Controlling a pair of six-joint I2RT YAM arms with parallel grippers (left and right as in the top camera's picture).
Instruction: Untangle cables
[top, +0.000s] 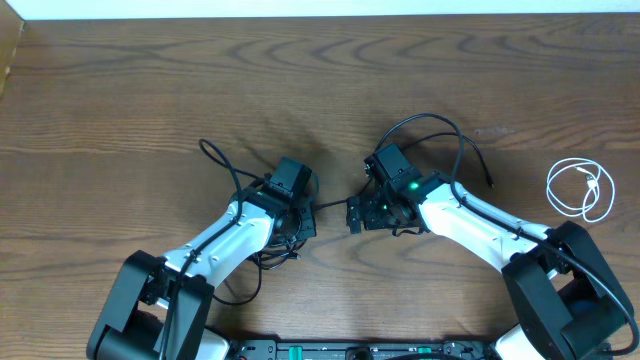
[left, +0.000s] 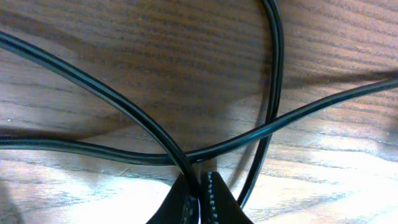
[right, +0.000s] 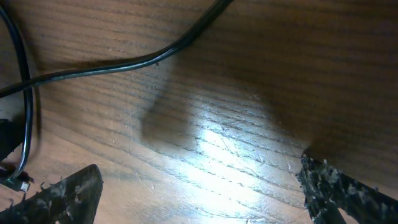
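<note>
The left gripper (left: 202, 190) had its fingers pressed together, pinching a black cable (left: 99, 93) that ran in from the upper left of the left wrist view. Two more black strands crossed just above the fingertips, one dropping from the top edge, the other sweeping from left to right. The right gripper (right: 199, 171) was spread wide over the wood-grain worktop (right: 249, 124) with nothing between its fingers. A black cord (right: 124, 62) lay beyond them, and a thinner one with a small plug ran down the left edge of that view. From overhead, the two grippers sat near each other around the middle of the worktop, with a black strand stretched straight between them. Black loops spread out on either side of the arms, one arching past the right arm to a plug end (top: 490, 182). The white cable (top: 580, 188) lay coiled by itself near the right edge, well apart from the black ones
</note>
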